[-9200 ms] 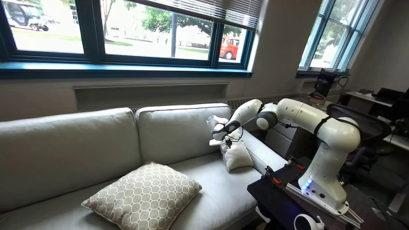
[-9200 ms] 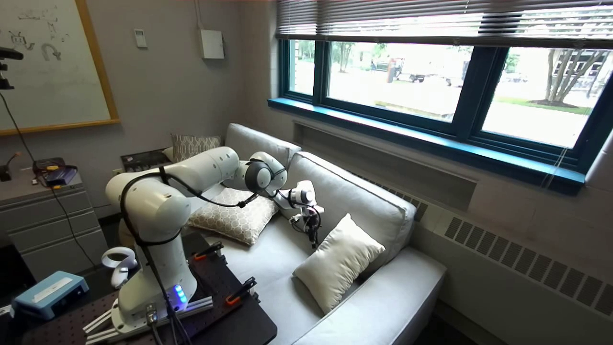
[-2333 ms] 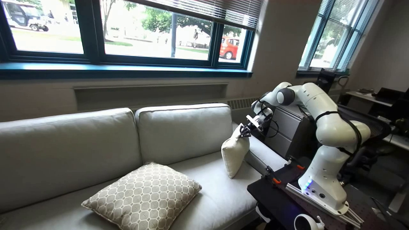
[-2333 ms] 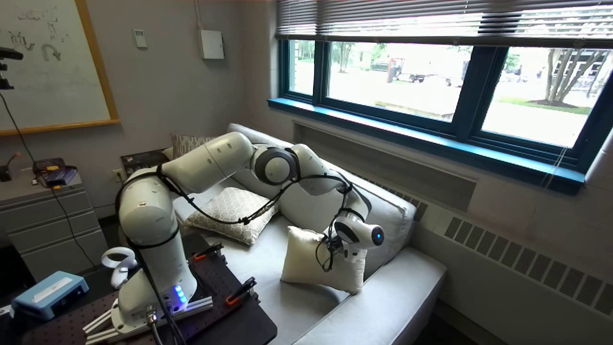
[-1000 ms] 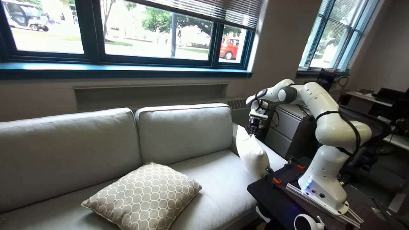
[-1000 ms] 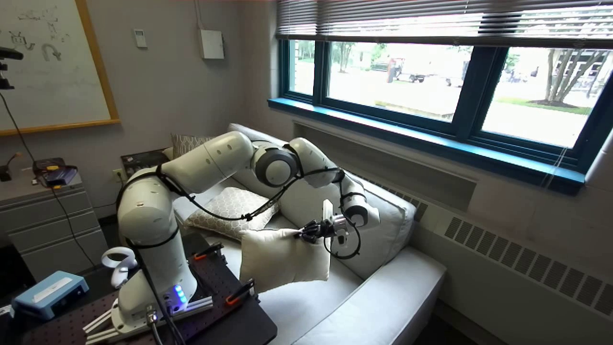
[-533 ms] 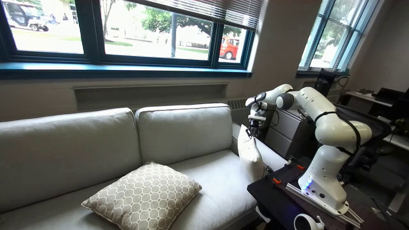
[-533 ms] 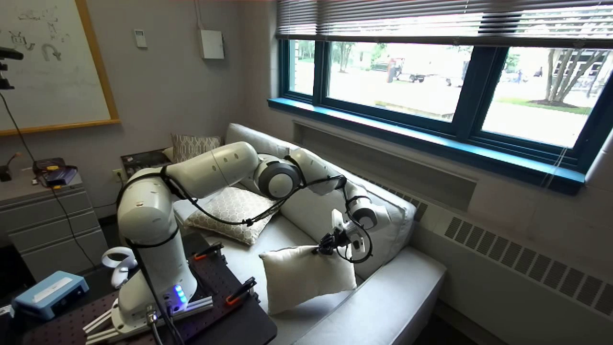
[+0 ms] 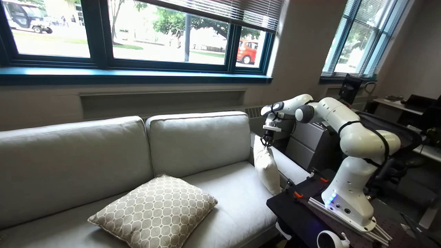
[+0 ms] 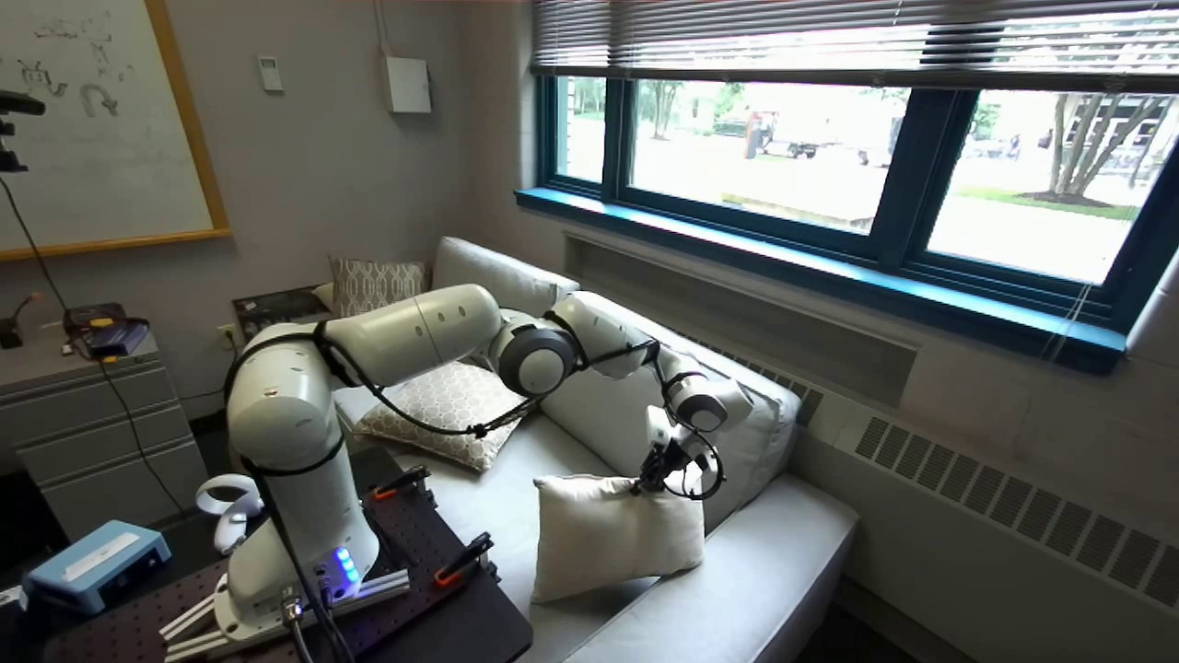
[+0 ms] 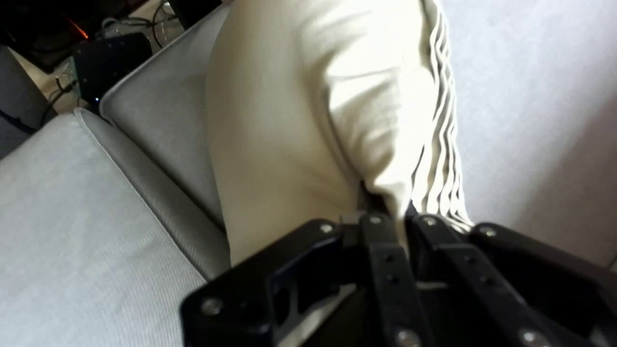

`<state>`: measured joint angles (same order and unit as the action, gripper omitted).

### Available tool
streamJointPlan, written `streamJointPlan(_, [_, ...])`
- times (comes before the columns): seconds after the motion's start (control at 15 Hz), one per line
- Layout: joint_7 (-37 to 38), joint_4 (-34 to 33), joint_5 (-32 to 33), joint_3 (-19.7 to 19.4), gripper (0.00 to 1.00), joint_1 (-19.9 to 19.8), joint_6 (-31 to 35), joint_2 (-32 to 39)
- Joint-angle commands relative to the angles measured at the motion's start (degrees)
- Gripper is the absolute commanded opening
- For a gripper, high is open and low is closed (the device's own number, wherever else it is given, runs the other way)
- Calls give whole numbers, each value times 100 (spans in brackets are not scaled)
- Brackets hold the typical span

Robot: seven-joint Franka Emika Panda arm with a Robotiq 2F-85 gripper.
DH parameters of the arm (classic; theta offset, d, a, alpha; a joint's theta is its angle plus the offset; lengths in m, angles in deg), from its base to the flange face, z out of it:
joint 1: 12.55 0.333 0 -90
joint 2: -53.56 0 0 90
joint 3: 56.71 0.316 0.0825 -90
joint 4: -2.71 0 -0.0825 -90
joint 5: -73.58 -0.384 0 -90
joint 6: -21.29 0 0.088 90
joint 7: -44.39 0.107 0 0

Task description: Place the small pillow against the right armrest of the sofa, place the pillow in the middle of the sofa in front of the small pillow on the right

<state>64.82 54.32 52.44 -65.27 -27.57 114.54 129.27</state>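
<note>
The small pillow [image 9: 267,168], plain off-white, hangs roughly upright over the right end of the sofa [image 9: 200,144]. My gripper [image 9: 267,144] is shut on its top edge, and in the wrist view the pinched fabric runs between the fingertips [image 11: 376,219]. The pillow's broad face shows in an exterior view [image 10: 612,539], just beside the right armrest [image 10: 737,571]. Whether its lower edge touches the seat or armrest I cannot tell. The large lattice-patterned pillow [image 9: 158,210] lies flat on the middle of the seat, apart from the gripper.
The black mounting table [image 9: 293,206] with orange-tipped clamps [image 10: 465,562] borders the sofa's front right corner, close to the small pillow's lower end. Another patterned cushion [image 10: 376,284] is at the sofa's far end. A filing cabinet [image 9: 305,137] stands behind the armrest.
Several seconds ago the small pillow leaned at the sofa's right end, not held. It was then gripped and swung around. Over the last second it moved lower and back from the table's side.
</note>
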Motion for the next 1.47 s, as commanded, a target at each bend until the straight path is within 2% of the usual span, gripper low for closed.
streamJointPlan(0.0, [296,-218,44,-302,2,-92,674,115])
streamJointPlan(0.47, [553,1094,-203,-942,2,-484,2453,-395])
streamJointPlan(0.53, [596,1383,-277,-1018,32,-511,2755,-495])
streamJointPlan(0.6, [651,1738,-355,-1106,32,-508,3084,-627])
streamJointPlan(0.67, [730,2042,-448,-1175,37,-497,3410,-728])
streamJointPlan(1.13, [710,4021,-1144,-1233,89,-96,5065,-1683])
streamJointPlan(1.2, [871,4271,-891,-1009,95,-171,5292,-1894])
streamJointPlan(1.27, [918,4543,-893,-1011,100,-42,5455,-2080])
streamJointPlan(1.4, [1082,5015,-869,-981,100,197,5749,-2420])
